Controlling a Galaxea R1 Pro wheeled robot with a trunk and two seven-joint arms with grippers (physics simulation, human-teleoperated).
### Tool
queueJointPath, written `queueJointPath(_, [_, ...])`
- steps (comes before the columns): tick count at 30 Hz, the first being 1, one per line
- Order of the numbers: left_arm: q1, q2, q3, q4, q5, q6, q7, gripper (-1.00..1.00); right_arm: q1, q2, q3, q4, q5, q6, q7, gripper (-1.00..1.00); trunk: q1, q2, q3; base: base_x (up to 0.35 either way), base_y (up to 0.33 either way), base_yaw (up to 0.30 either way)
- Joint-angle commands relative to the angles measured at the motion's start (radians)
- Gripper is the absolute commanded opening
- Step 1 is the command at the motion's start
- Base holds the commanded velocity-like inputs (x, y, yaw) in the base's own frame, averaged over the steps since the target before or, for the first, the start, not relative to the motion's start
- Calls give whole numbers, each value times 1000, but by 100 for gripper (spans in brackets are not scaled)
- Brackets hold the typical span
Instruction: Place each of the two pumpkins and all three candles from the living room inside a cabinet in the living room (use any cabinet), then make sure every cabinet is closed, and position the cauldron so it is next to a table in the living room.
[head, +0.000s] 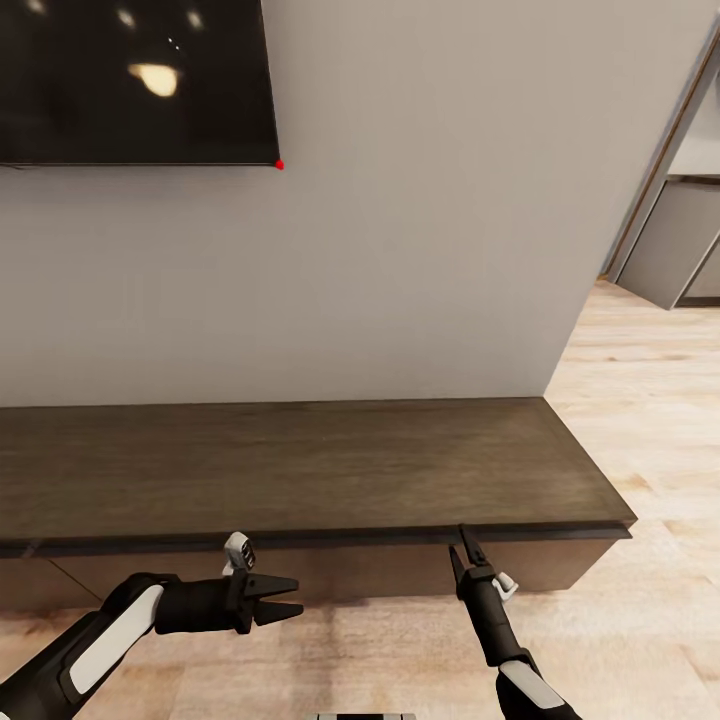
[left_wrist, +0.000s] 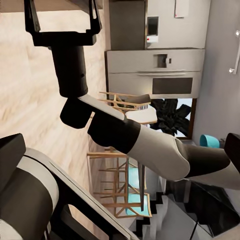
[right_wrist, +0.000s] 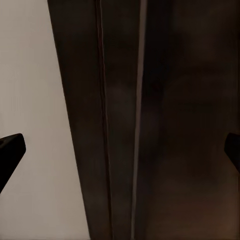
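Note:
The long dark brown cabinet (head: 300, 460) runs along the wall, its top bare and its drawer fronts (head: 330, 572) flush. My right gripper (head: 462, 548) points up at the front lip of the cabinet top, with its fingers open. In the right wrist view that lip (right_wrist: 120, 100) is very close, between the widely spread fingertips (right_wrist: 10, 152). My left gripper (head: 296, 596) hovers open over the floor in front of the cabinet, pointing right and holding nothing. The left wrist view looks at the right gripper (left_wrist: 61, 15), open. Pumpkins, candles and cauldron are out of view.
A black TV (head: 130, 80) hangs on the grey wall above the cabinet. Light wood floor (head: 640, 420) extends to the right past the cabinet's end toward grey kitchen units (head: 680, 245). Wooden stools (left_wrist: 120, 185) and a wall oven (left_wrist: 155, 72) stand in the distance.

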Motion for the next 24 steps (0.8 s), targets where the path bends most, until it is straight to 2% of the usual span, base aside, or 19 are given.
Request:
queueJointPath(1, [-1, 1, -3, 1, 4, 4, -2, 100, 0, 0, 5, 1, -10, 5, 3, 100, 0, 0, -1, 0, 0, 0])
queueJointPath(24, [-1, 1, -3, 1, 4, 4, -2, 100, -1, 0, 5, 17, -10, 6, 0, 100, 0, 0, -1, 10, 0, 0])
